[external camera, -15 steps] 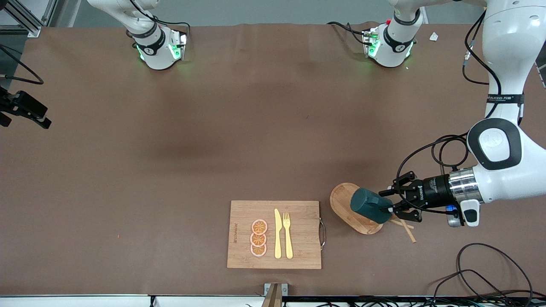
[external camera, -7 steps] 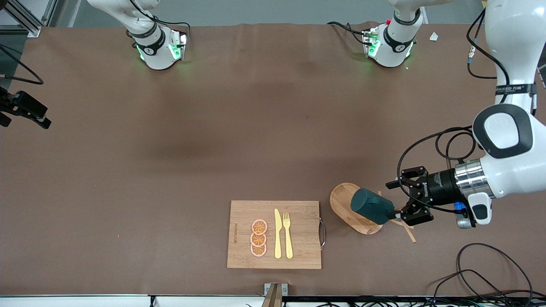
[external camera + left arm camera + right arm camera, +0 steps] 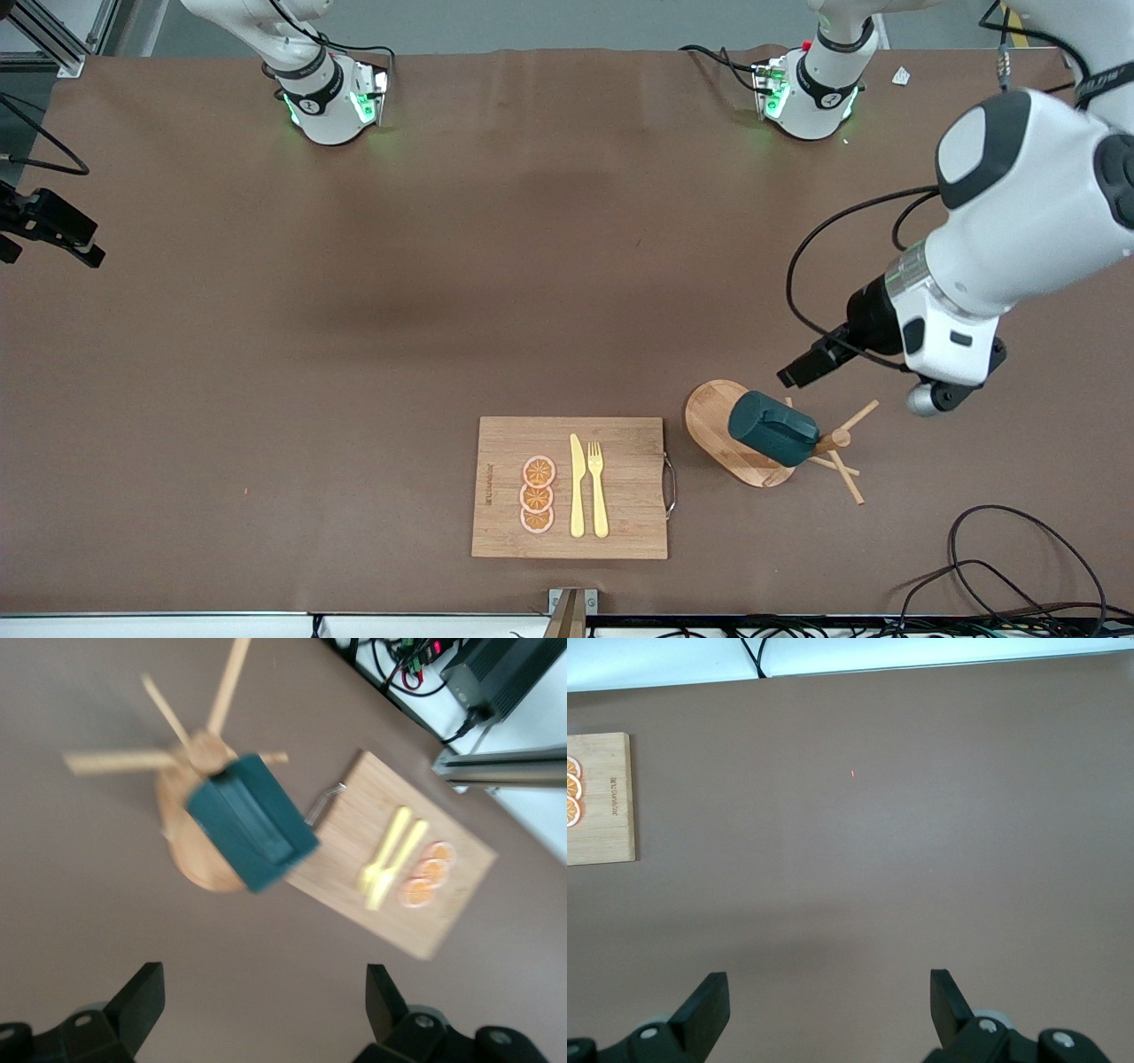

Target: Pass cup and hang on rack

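The dark teal cup (image 3: 771,428) hangs tilted on a peg of the light wooden rack (image 3: 711,414), over its oval base. My left gripper (image 3: 793,374) is open and empty, raised above the table beside the rack and apart from the cup. In the left wrist view the cup (image 3: 252,824) and the rack (image 3: 209,750) lie well below my open left gripper (image 3: 261,1010). My right gripper (image 3: 828,1010) is open and empty, high over bare table; it is at the far left edge of the front view.
A bamboo cutting board (image 3: 625,523) with a yellow knife (image 3: 577,486), a fork (image 3: 598,487) and orange slices (image 3: 538,494) lies beside the rack, toward the right arm's end. Black cables (image 3: 1019,567) lie at the table's near corner by the left arm.
My left gripper has let go of the cup, drawn back from it and risen. The cup stays hanging on the rack. The right arm has not visibly moved.
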Action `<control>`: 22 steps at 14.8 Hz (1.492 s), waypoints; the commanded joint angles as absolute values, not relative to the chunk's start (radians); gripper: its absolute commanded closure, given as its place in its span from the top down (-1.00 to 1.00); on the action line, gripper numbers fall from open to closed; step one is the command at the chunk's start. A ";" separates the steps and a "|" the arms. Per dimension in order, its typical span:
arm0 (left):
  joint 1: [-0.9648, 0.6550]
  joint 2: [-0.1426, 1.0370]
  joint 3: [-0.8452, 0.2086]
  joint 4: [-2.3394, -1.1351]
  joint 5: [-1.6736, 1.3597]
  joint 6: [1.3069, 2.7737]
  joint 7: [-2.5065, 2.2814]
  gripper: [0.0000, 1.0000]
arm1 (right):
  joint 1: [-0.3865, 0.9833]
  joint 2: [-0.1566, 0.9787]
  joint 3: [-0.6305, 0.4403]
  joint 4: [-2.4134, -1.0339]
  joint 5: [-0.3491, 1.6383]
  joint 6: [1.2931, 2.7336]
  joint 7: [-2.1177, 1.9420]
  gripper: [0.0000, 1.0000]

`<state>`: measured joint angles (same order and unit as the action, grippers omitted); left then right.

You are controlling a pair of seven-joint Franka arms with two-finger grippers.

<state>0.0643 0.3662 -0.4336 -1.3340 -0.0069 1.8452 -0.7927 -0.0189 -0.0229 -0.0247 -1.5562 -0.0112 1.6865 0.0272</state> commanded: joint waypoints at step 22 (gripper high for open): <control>-0.138 -0.167 -0.014 -1.714 -0.011 1.523 -0.110 1.00 | -0.026 -0.017 -0.021 -1.543 -0.028 1.681 0.018 1.00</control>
